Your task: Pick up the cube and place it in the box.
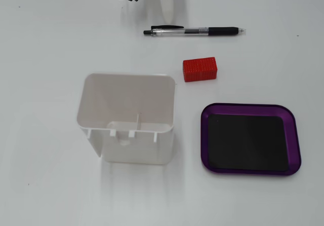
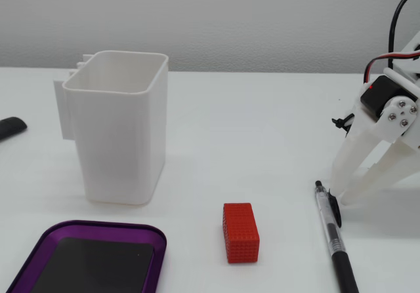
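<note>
Red cube (image 1: pixel 200 69) lies on the table between pen (image 1: pixel 195 31) and empty box (image 1: pixel 250 138) in one fixed view, and in the other we see our gripper (image 2: pixel 342 189) closed, empty, nothing done yet.

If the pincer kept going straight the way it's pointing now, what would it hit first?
Probably the pen. The pincer points down at the table with its tips just beside the pen's clip end. Depth is unclear, so it might meet bare table instead. The cube lies off that line.
</note>
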